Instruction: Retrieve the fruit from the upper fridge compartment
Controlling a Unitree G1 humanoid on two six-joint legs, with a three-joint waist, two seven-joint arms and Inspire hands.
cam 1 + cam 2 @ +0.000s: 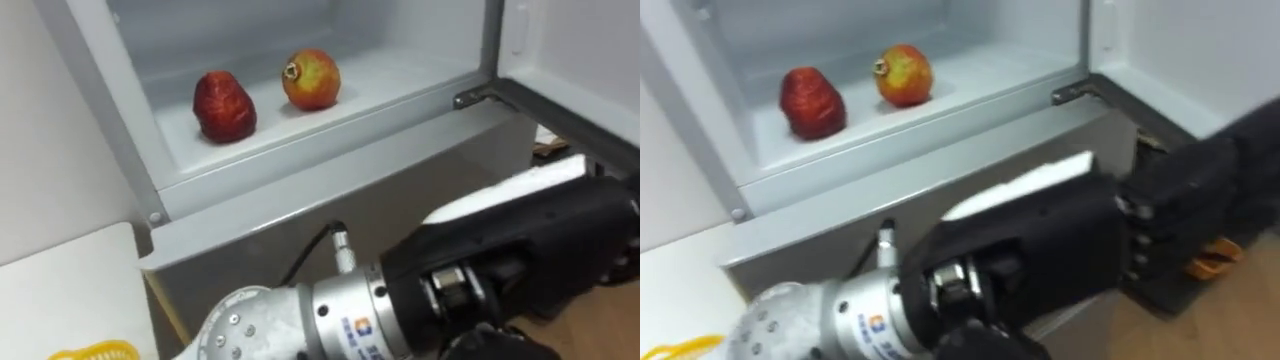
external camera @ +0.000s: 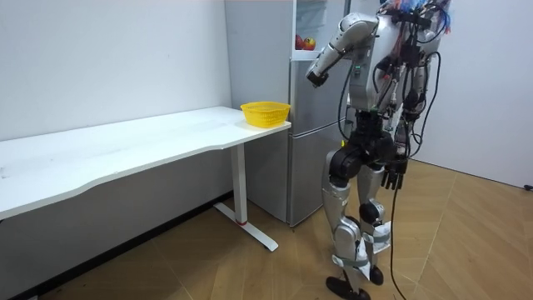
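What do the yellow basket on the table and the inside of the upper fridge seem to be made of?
The yellow basket looks like plastic: even bright colour, openwork wall. The inside of the upper fridge looks like smooth white plastic with a sheen. Its outer frame may be grey painted metal; the look leaves that open.

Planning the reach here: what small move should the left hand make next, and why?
Probably swing the left hand back to the left, away from the open door. It is open, holds nothing and sits below the shelf, where the dark red fruit and the red-yellow fruit lie untouched.
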